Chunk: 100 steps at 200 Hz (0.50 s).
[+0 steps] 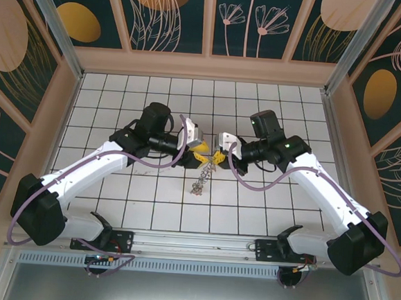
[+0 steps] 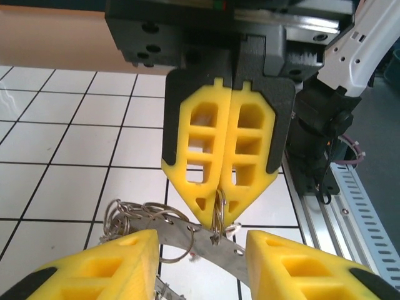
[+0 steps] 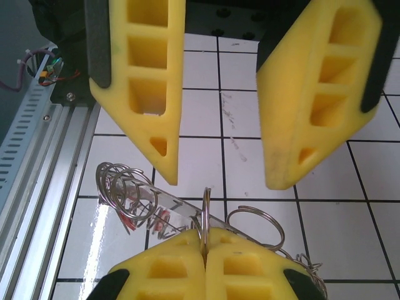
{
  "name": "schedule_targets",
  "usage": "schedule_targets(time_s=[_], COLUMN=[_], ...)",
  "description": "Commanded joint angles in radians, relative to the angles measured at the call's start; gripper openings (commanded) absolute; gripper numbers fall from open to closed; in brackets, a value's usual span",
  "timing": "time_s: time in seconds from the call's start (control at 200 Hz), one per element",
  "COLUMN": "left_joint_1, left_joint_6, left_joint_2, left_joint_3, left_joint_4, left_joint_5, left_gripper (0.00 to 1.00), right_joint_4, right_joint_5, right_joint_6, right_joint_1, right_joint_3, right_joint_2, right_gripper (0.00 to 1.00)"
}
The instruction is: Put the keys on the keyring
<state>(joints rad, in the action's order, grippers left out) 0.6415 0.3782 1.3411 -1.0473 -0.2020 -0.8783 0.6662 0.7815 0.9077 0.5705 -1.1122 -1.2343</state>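
Note:
The keyring (image 2: 177, 235) is a curved grey metal band with holes, carrying small silvery split rings; it is held high above the white tiles between the two grippers. My right gripper (image 3: 204, 236) is shut on one small upright ring (image 3: 205, 209) of its rim, also seen from the left wrist (image 2: 219, 212). My left gripper (image 2: 201, 239) stands open, a finger on either side of the band, not touching it. A cluster of rings (image 3: 122, 187) bunches at one end. A speck of red (image 3: 161, 220) shows under the band; the keys themselves are not clear. From above, links (image 1: 198, 182) dangle below the grippers.
The aluminium rail (image 2: 331, 206) with the arm bases runs along the near edge of the tiled floor (image 1: 252, 203). Wooden-framed walls (image 1: 207, 66) close in the back and sides. Open tiles lie all round the two grippers.

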Motion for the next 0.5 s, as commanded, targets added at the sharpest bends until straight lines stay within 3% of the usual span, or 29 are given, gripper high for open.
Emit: schedule_targets(time_s=[0.0, 0.245, 0.496], left_joint_1=[0.001, 0.001, 0.016], left_joint_6=[0.034, -0.043, -0.029], left_joint_2=[0.009, 0.073, 0.075], left_joint_3=[-0.041, -0.076, -0.065], left_joint_4=[-0.055, -0.006, -0.006], left_joint_5=[-0.006, -0.043, -0.041], left_gripper=[0.41, 0.25, 0.19], right_joint_4=[-0.021, -0.045, -0.077], right_joint_5=[0.023, 0.027, 0.044], right_joint_6=[0.001, -0.008, -0.029], right_joint_1=[0.010, 0.024, 0.025], right_joint_3=[-0.048, -0.048, -0.046], right_joint_2=[-0.004, -0.018, -0.017], right_gripper=[0.00, 0.00, 0.00])
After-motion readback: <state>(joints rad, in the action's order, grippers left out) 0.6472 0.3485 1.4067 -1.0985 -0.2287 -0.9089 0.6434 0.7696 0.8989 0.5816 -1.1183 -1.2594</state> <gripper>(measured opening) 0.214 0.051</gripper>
